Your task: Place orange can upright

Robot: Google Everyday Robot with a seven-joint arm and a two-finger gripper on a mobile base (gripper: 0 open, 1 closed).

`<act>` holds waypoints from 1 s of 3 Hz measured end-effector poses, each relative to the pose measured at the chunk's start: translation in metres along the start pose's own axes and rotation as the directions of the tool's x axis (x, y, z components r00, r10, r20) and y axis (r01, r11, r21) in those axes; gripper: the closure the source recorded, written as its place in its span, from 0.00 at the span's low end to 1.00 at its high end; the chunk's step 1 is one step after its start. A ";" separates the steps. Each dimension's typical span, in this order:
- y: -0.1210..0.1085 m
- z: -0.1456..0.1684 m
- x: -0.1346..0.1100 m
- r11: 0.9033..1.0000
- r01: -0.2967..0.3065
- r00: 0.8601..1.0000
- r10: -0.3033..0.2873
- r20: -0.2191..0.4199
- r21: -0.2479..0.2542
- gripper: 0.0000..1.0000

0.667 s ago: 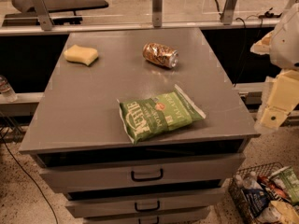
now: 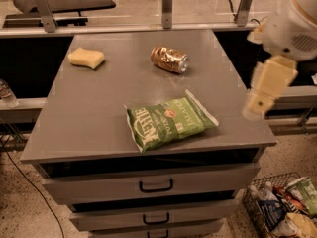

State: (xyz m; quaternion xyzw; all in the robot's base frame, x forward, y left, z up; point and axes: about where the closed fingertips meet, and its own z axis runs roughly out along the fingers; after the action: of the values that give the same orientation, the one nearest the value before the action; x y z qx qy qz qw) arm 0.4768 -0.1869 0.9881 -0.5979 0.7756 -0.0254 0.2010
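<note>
1. Approaching is the step I judge to be in hand in the camera view: my gripper (image 2: 257, 103) hangs off the right edge of the grey cabinet top (image 2: 99, 113), above its front right corner. It holds nothing and touches nothing. It is spread wide open.
2. The orange can (image 2: 170, 59) lies on its side toward the back of the top, a little right of centre. Its silver end points right and slightly toward the front. It is well apart from my gripper, so the task is not yet begun in any real sense.
3. My next move, as I judge it, calls for travelling left and back over the top, then coming down across the can's round body. After gripping it I must turn it so the silver end faces up before setting it down. A can on its side may roll if I nudge it off-centre.
4. A green chip bag (image 2: 170, 121) lies flat near the front edge, in front of the can, clear of my path to it. A yellow sponge (image 2: 86, 58) sits at the back left, well clear.
5. Below the top are drawers (image 2: 156, 186) with dark handles. A wire basket (image 2: 260, 202) of packets stands on the speckled floor at the lower right, and a metal rail (image 2: 167, 6) with uprights runs behind.
</note>
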 end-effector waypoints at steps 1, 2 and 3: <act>-0.051 0.021 -0.048 0.999 -0.037 0.995 0.034 0.099 0.034 0.00; -0.108 0.046 -0.105 0.995 -0.059 0.980 0.042 0.195 0.080 0.00; -0.108 0.047 -0.105 0.995 -0.062 0.979 0.045 0.198 0.078 0.00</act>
State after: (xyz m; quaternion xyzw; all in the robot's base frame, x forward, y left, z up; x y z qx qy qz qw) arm 0.6134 -0.1094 1.0044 -0.5674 0.7661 0.0067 0.3019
